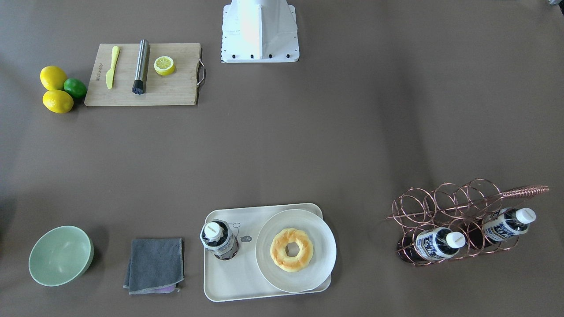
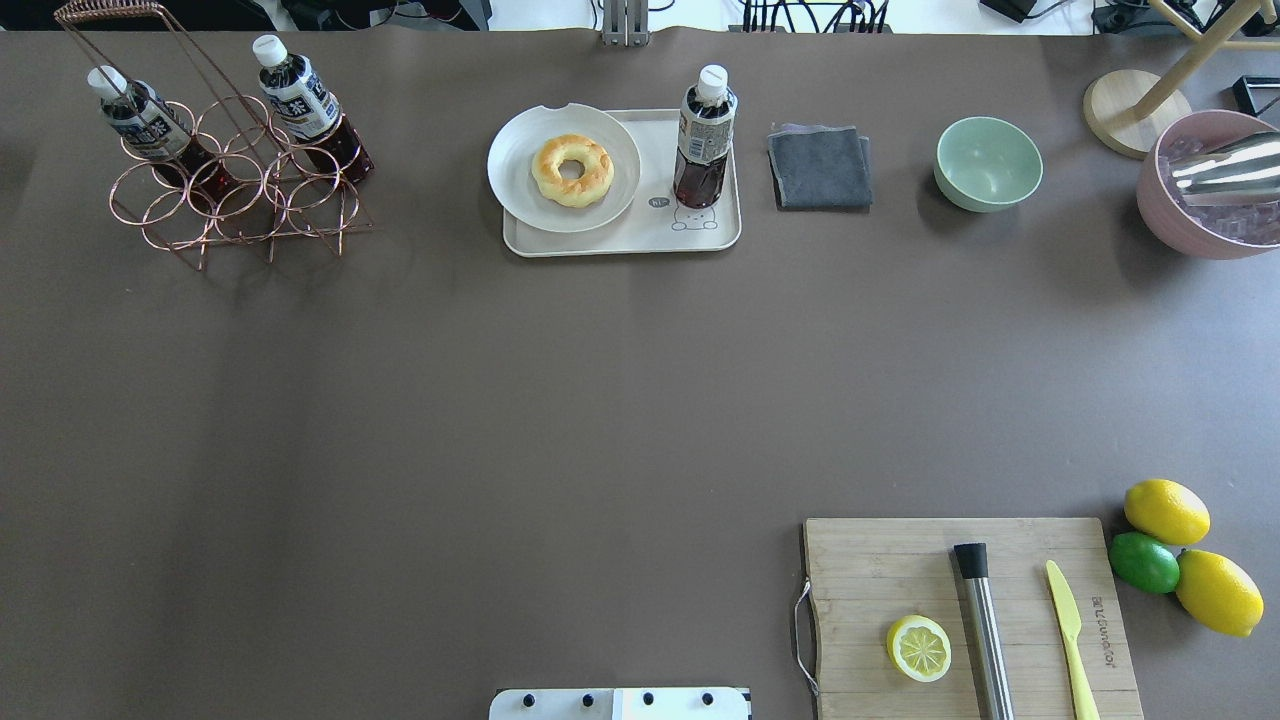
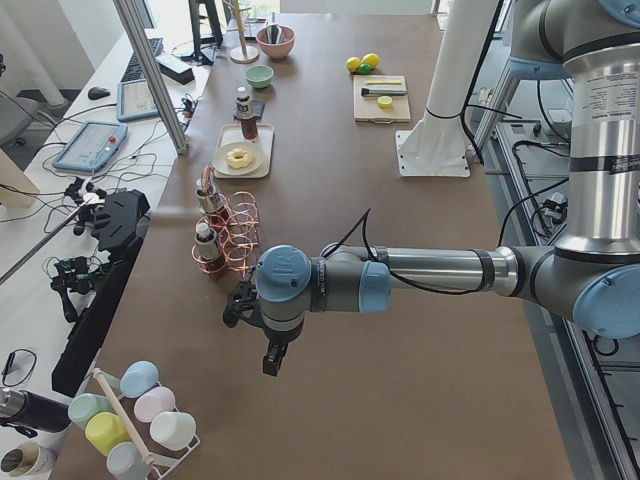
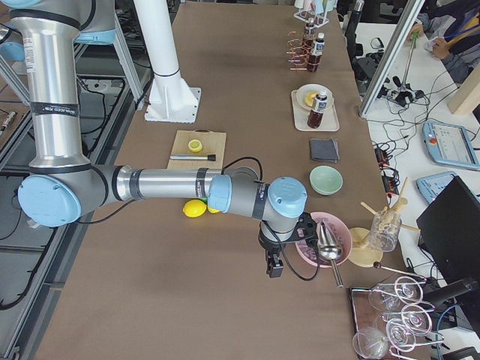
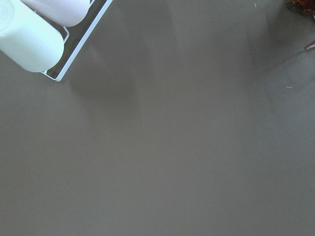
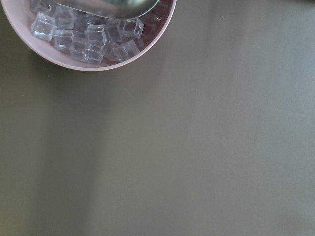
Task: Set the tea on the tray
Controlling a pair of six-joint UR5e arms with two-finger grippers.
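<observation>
While the tea is standing upright on the tray beside the plate, left gripper and right gripper are hanging well away, their opening not discernible. Placement is looking complete, so any arm motion should be avoiding the bottle.

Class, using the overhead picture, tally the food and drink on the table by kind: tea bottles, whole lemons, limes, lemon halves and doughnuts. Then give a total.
Tea bottles: 3
Whole lemons: 2
Limes: 1
Lemon halves: 1
Doughnuts: 1
Total: 8
</observation>
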